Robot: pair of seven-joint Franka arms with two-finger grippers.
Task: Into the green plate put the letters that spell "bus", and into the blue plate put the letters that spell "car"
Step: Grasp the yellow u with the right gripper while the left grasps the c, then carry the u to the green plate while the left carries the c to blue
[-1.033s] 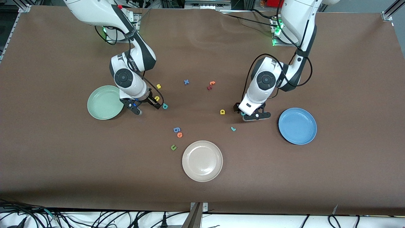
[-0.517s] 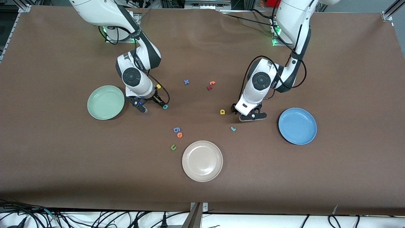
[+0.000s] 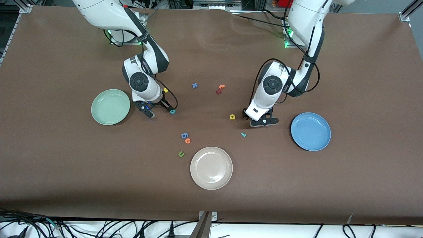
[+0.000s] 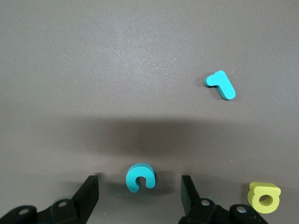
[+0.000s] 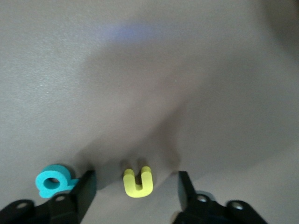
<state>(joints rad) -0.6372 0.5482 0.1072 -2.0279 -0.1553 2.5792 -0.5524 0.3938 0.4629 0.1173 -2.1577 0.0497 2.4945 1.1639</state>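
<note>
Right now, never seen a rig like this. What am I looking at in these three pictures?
Two white robot arms work at a brown table. The wide picture comes from a high camera facing them; the other two come from cameras on each wrist. Small foam letters lie scattered among a round mint-green plate, a round blue plate and a round beige plate. The left claw, open, straddles a teal foam "c"; the right claw, open, straddles a yellow foam "u". Nothing is held yet.
</note>
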